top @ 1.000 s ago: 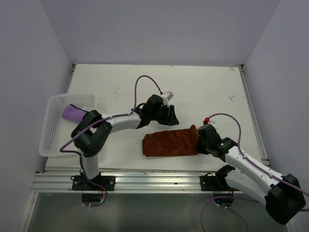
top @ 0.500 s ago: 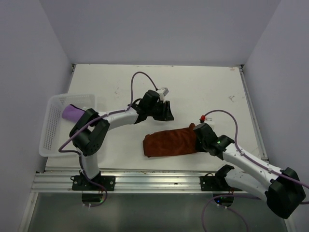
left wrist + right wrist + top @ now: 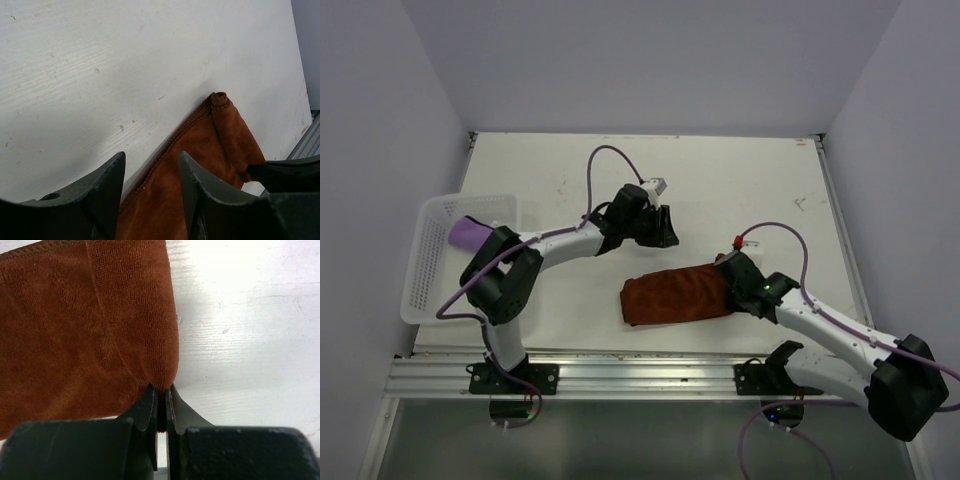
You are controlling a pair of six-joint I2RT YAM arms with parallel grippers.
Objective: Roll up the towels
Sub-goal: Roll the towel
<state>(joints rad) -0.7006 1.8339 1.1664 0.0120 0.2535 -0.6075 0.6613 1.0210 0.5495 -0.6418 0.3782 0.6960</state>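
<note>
towel fold pinched in clenched right gripper, left gripper half open, empty

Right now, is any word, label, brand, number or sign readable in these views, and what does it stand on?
None: no text can be read in any view.
The orange towel, purple towel, white basket and table show no print.
Any marking on the left arm or right arm is too small to tell.
</note>
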